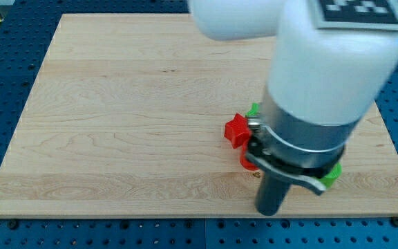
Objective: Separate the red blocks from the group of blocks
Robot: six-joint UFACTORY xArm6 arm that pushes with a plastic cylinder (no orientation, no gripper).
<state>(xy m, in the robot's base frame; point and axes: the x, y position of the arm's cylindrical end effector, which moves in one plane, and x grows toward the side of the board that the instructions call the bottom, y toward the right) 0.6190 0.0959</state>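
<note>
A red star-shaped block (237, 130) lies on the counter (116, 124), beside the arm (309, 104) in view. Another red block (247, 162) peeks out below it. My tip (268, 211) rests below both; it grasps nothing.

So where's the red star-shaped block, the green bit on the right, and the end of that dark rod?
red star block (237, 129): camera view, its top face.
green block (332, 174): camera view, the corner showing beside the arm.
my tip (269, 209): camera view, the rod's lower end.

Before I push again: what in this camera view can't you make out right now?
- Group of blocks: mostly hidden behind the arm; their count is unknown.
- Second red block: only an edge shows, shape unclear.
- Green blocks: slivers only.
- My tip: blurred.
- Red star block: clear, at the arm's left in view.
</note>
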